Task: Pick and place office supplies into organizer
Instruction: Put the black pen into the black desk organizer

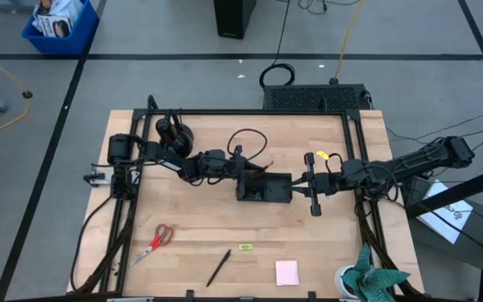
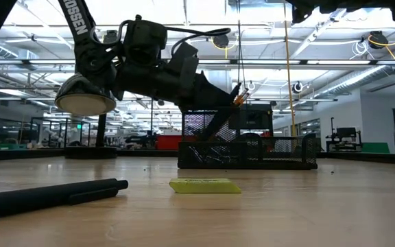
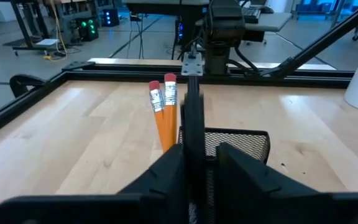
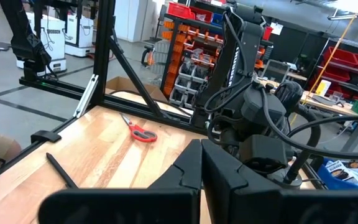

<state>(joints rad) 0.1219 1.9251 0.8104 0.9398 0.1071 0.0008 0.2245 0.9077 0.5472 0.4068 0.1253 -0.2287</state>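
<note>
Notepad (image 1: 287, 272): square, pink, flat on the table's near edge; probably light and floppy, hard to pinch flat, best taken at one edge.
Pen (image 1: 218, 268): thin, black, lying loose beside the notepad; judged stiff, light and apt to roll, so grip across the middle of the barrel.
Tag (image 1: 246, 247): small, yellow-green, flat just past the pen; likely needs a fingertip pinch at an end.
Scissors (image 1: 159, 238): red handles, lying toward the left side; the heaviest piece by the look, rigid; take them near the pivot so they do not swing.
Organizer (image 1: 264, 187): black mesh tray at mid-table; 2 orange pencils (image 3: 164, 115) lean out of it, erasers up.
Left gripper (image 1: 240, 170): over the organizer's left end; a black pen stands upright between its fingers (image 3: 166, 174), and whether the jaws grip it or are letting go I cannot tell.
Right gripper (image 1: 312, 184): held high above the table, jaws pressed together, nothing in them.
</note>
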